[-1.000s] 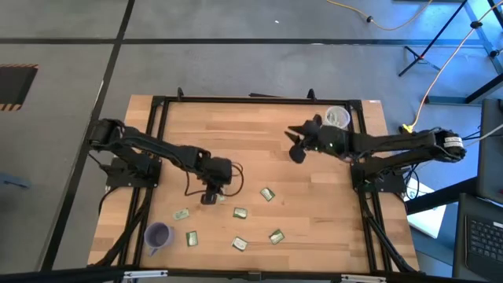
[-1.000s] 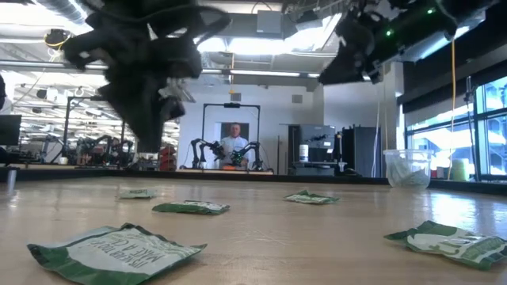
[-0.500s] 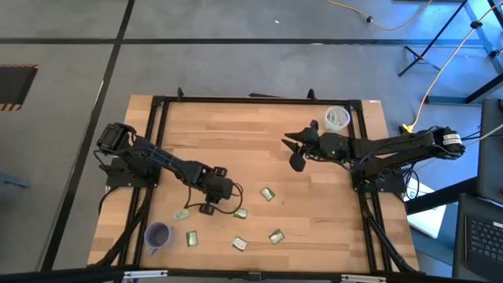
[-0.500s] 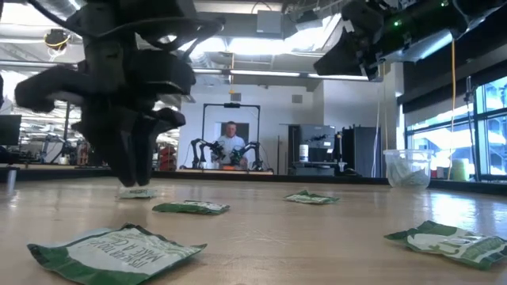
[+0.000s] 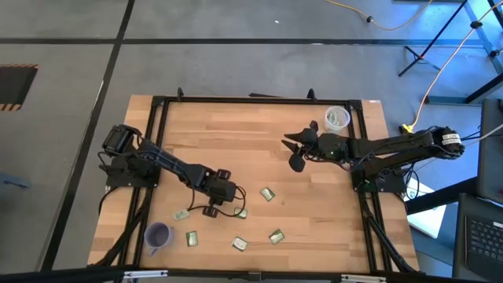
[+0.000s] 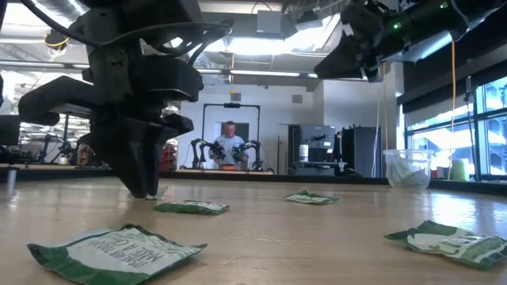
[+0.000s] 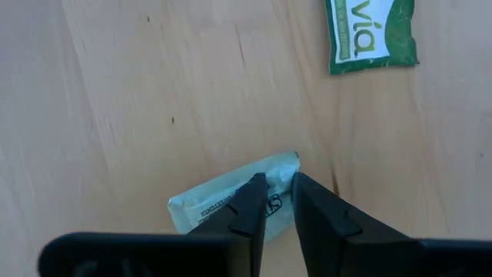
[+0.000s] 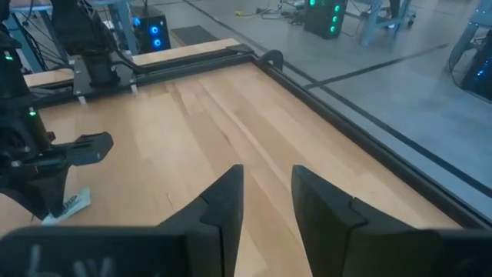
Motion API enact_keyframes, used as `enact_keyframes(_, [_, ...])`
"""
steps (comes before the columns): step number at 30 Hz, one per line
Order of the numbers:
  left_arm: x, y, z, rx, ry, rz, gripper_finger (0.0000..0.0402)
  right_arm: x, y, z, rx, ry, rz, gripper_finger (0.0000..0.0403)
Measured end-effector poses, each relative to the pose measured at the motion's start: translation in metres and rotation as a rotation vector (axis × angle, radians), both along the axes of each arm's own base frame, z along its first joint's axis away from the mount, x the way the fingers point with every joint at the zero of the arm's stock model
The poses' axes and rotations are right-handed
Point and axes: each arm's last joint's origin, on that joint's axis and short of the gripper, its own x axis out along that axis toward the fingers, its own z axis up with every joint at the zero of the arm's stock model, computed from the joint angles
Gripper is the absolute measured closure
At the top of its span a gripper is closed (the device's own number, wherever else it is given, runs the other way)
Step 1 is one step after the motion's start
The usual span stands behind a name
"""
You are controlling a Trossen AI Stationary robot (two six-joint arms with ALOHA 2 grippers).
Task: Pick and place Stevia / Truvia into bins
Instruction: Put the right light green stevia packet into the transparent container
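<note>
My left gripper [image 5: 200,209] is down at the table, shut on a pale Truvia sachet [image 7: 223,201] that lies flat near the near-left part of the table [image 5: 181,214]. Its fingertips [image 6: 146,190] touch the wood in the low view. Several more green-and-white sachets lie flat around it [image 5: 267,193] [image 5: 276,235] [image 5: 192,237] [image 7: 373,35]. The purple cup [image 5: 159,234] stands near the near-left corner. The translucent cup [image 5: 337,118] [image 6: 408,168] stands at the far right. My right gripper [image 5: 296,150] hovers open above the table's far right half [image 8: 267,201], touching nothing. My left gripper pinches one end of the sachet [image 7: 278,183] between its two fingers [image 7: 250,204], coming from above and pointing down. The sachet still lies flat on the wood, and most of it [image 7: 201,209] sticks out to one side of the fingers.
Black frame rails [image 5: 259,101] run along the table's edges. The wood between the two arms [image 5: 251,149] is bare. Beyond the far edge, a person [image 6: 231,142] sits at another robot station.
My left gripper has moved toward the near-left of the table and come down from well above the wood until its fingertips meet the sachet on the surface. The sachets have not shifted.
</note>
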Motion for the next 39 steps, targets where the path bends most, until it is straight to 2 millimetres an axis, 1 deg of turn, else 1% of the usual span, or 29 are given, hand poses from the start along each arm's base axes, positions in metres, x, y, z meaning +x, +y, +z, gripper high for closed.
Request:
enact_keyframes(8, [-0.001,0.0,0.002,-0.004,-0.013,0.0,0.0381,0.0,0.0,-0.001,0.001,0.012,0.002,0.0288])
enact_keyframes(11, [-0.001,0.002,0.01,-0.02,-0.05,0.003,0.0393,0.0,0.001,-0.001,0.002,0.014,0.021,0.0288])
enact_keyframes(13, [-0.004,0.005,0.016,-0.042,-0.054,0.011,0.0397,0.0,0.002,-0.001,-0.014,0.029,0.081,0.0288])
enact_keyframes(17, [0.003,0.013,0.044,-0.132,-0.212,0.043,0.0396,0.002,0.007,-0.001,-0.084,0.067,0.305,0.0288])
enact_keyframes(19, [0.006,0.018,0.054,-0.178,-0.284,0.051,0.0397,0.003,0.01,-0.001,-0.102,0.066,0.417,0.0288])
enact_keyframes(23, [0.018,0.033,0.082,-0.317,-0.504,0.033,0.0396,0.004,0.014,0.002,-0.171,0.044,0.541,0.0288])
enact_keyframes(25, [0.025,0.042,0.09,-0.399,-0.589,0.03,0.0395,0.004,0.017,0.003,-0.237,0.041,0.59,0.0288])
enact_keyframes(28, [0.032,0.056,0.103,-0.505,-0.709,0.016,0.0395,0.004,0.024,0.006,-0.303,0.02,0.65,0.0288])
enact_keyframes(32, [0.035,0.072,0.113,-0.55,-0.801,0.008,0.0394,0.005,0.031,0.009,-0.347,-0.017,0.686,0.0288])
enact_keyframes(36, [0.038,0.08,0.122,-0.56,-0.896,0.002,0.0394,0.008,0.036,0.011,-0.369,-0.054,0.702,0.0288])
enact_keyframes(39, [0.039,0.083,0.129,-0.616,-0.949,-0.035,0.0395,0.016,0.04,0.008,-0.409,-0.092,0.709,0.0288])
